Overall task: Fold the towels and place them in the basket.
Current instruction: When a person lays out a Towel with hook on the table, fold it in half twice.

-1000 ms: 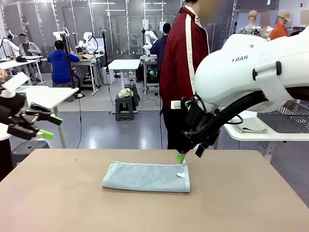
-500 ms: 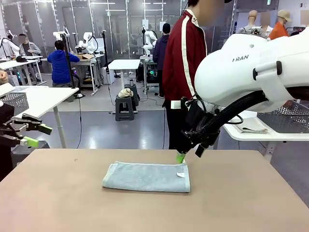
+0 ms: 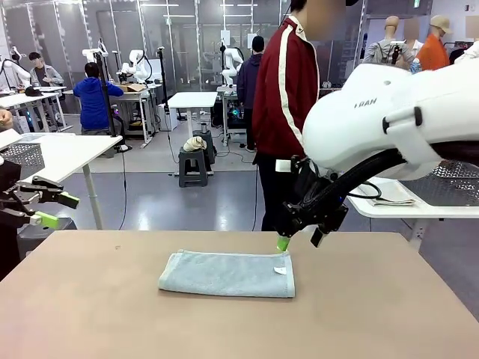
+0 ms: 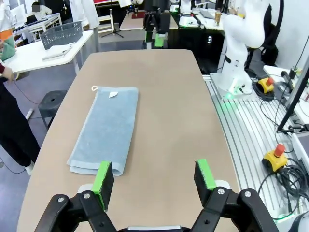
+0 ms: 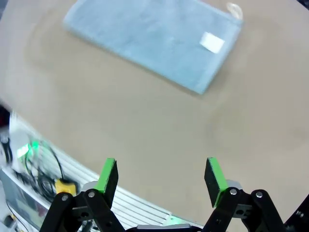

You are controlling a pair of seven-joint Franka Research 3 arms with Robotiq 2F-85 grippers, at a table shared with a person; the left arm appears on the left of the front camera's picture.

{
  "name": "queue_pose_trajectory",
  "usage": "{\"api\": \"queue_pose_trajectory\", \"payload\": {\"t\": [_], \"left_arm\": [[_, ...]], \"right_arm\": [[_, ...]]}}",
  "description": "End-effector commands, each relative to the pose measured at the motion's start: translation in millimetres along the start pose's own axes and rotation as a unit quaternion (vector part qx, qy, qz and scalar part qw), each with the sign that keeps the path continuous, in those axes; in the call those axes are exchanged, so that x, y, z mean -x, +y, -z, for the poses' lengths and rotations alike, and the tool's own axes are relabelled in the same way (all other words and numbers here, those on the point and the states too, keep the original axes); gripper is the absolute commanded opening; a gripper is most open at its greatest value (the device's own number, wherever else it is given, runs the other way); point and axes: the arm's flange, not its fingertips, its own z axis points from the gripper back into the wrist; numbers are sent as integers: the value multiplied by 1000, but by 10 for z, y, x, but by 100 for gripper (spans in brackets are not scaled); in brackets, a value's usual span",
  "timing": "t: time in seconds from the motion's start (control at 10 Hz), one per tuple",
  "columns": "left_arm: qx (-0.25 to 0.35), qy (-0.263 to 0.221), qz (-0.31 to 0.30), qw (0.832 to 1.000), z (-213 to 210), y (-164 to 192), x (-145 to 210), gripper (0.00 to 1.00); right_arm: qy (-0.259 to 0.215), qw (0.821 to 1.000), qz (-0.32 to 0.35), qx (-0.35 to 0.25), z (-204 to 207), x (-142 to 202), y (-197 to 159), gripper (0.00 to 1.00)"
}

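A pale blue-grey towel (image 3: pixel 228 273), folded into a long rectangle with a small white tag at its right end, lies flat in the middle of the table. My right gripper (image 3: pixel 299 239) hovers open just behind the towel's right end, touching nothing. My left gripper (image 3: pixel 54 210) hangs open off the table's far left corner, well away from the towel. The left wrist view looks down the table over the towel (image 4: pixel 106 128), with open empty fingers (image 4: pixel 104 176). In the right wrist view the towel (image 5: pixel 149 41) lies beyond the open right gripper (image 5: pixel 161 174). The dark grey basket (image 3: pixel 441 179) stands on a white side table at right.
A person in a red jacket (image 3: pixel 288 90) stands at the table's far edge, behind the right gripper. A folded cloth (image 3: pixel 389 196) lies beside the basket on the side table. Another lattice container (image 3: pixel 26 153) sits on a white table at left. Bare tabletop (image 3: pixel 359 307) surrounds the towel.
My left gripper has dropped and drawn back to the left, still open. The right arm has shifted slightly above the towel's right end. The towel has not moved.
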Motion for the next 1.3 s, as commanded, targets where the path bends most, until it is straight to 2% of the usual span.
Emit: {"api": "queue_pose_trajectory", "payload": {"t": [0.0, 0.3, 0.5, 0.7, 1.2], "left_arm": [[3, -7, 5, 1000, 9, -39, -27, 85], [3, -7, 5, 1000, 9, -39, -27, 85], [3, -7, 5, 1000, 9, -39, -27, 85], [3, -7, 5, 1000, 9, -39, -27, 85], [3, -7, 5, 1000, 9, -39, -27, 85]], "right_arm": [[-11, 998, 64, 20, 249, -220, -106, 90], [-3, 990, 137, 38, 727, -439, -229, 90], [-19, 982, 183, 48, 1027, -548, -244, 90], [-39, 979, 189, 61, 1226, -604, -278, 90], [-40, 973, 213, 81, 1550, -700, -398, 90]]}}
